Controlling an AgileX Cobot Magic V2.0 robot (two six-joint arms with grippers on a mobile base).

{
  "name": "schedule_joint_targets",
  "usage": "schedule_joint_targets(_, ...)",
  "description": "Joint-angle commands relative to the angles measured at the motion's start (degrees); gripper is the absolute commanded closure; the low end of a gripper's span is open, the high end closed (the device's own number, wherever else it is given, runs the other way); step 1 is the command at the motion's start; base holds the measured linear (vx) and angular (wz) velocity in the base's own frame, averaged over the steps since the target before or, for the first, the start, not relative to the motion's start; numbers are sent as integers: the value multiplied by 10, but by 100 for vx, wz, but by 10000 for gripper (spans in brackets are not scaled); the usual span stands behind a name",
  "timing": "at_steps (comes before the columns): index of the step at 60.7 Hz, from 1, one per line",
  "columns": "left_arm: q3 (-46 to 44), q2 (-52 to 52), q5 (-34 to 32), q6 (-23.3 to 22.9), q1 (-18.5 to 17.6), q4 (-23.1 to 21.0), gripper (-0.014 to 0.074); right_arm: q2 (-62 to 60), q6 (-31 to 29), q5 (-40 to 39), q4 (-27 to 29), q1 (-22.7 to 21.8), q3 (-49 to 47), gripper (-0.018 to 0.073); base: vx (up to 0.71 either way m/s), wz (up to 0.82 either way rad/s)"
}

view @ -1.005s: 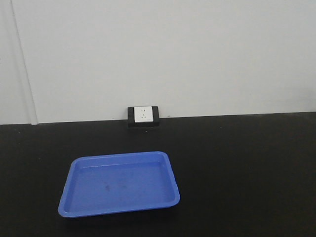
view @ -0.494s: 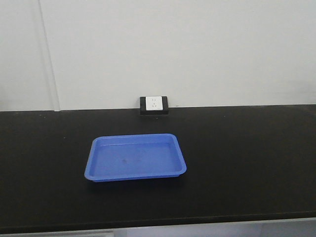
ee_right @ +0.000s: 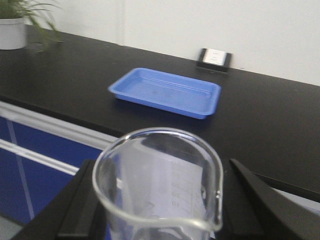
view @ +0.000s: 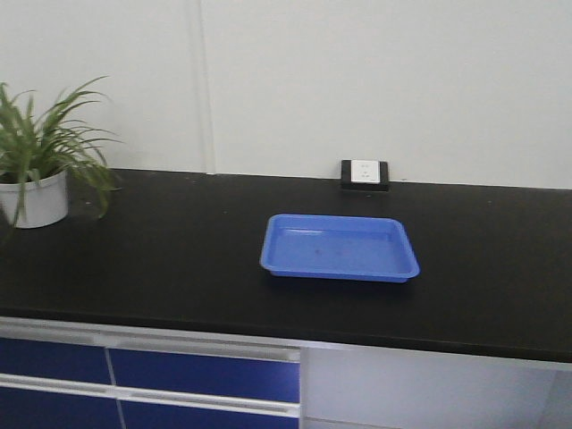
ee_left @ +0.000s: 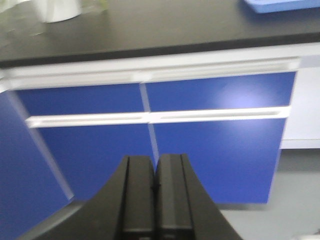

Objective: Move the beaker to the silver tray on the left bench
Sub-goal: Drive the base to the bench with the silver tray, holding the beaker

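The clear glass beaker [ee_right: 160, 185] with printed marks fills the bottom of the right wrist view, upright, held between my right gripper's [ee_right: 157, 210] black fingers [ee_right: 82, 200]. My left gripper [ee_left: 155, 170] is shut and empty, pointing at blue cabinet fronts below the bench edge. The silver tray is out of view. A long black bench [view: 179, 259] runs along the white wall; it also shows in the right wrist view [ee_right: 260, 120].
A blue plastic tray [view: 340, 248] lies on the bench, also in the right wrist view [ee_right: 167, 91]. A potted plant [view: 36, 170] stands at the bench's left end. A wall socket [view: 364, 172] sits at the back. Blue drawers [view: 206, 375] are below.
The front view has backed away from the bench and swung left: the blue tray has shifted right and shrunk, and the plant and cabinet fronts have come into view.
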Motion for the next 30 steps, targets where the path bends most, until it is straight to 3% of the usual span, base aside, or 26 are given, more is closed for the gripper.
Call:
schedule_joint_targets(1,11,-4,-43,-1,-3,-2,595,3,0,-31,-19,-2,-17,571,-32,55)
schedule_joint_targets(30,11,-4,-43,-1,-3,-2,595,3,0,-31,-19,-2,-17,571,-30,64)
